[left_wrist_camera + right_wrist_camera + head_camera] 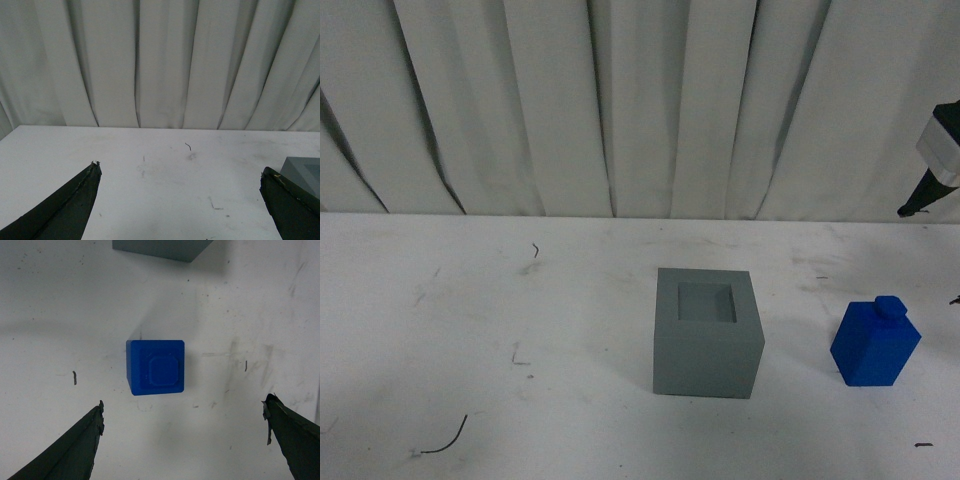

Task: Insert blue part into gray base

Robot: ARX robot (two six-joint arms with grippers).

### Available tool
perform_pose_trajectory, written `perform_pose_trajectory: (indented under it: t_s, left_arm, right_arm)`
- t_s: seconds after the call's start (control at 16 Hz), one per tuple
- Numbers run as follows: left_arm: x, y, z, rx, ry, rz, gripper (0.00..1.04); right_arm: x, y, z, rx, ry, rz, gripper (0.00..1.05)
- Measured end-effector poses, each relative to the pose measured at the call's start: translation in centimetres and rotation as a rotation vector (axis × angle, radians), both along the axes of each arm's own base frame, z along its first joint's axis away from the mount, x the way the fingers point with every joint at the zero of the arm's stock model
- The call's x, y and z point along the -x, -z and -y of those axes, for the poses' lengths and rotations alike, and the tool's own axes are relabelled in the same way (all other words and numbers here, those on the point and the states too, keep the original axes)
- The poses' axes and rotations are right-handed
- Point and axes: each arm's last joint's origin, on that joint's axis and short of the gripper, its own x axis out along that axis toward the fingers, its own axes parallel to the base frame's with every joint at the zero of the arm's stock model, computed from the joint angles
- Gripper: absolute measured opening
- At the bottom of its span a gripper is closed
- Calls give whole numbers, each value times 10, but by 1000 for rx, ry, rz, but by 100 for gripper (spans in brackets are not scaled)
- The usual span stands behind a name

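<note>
The gray base (707,333) stands mid-table with its square recess facing up. The blue part (875,342) stands upright to its right, knob on top. In the right wrist view the blue part (155,367) is seen from above, ahead of my open right gripper (182,410), which hangs above the table and holds nothing; an edge of the gray base (160,249) shows beyond it. My open left gripper (178,169) is empty over bare table, and a corner of the gray base (304,172) shows by one finger. Part of the right arm (940,150) shows at the front view's right edge.
A white table (480,340) with scuffs and small dark scraps carries both things. A pleated white curtain (620,100) closes off the back.
</note>
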Motion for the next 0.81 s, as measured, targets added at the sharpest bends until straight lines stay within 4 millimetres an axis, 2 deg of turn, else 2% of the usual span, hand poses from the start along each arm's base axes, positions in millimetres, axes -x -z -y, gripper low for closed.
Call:
perform_pose_trajectory:
  t_s: [0.38,0.62,0.81]
  left_arm:
    - [0,0,0,0,0,0,98]
    - [0,0,0,0,0,0,98]
    - [0,0,0,0,0,0,98]
  right_arm:
    - [-9,34,-5,80,-8,-102,98]
    - [-11,39,-5,80,-9,-107,98]
    - [-15,51,-7,81,-14,-122,98]
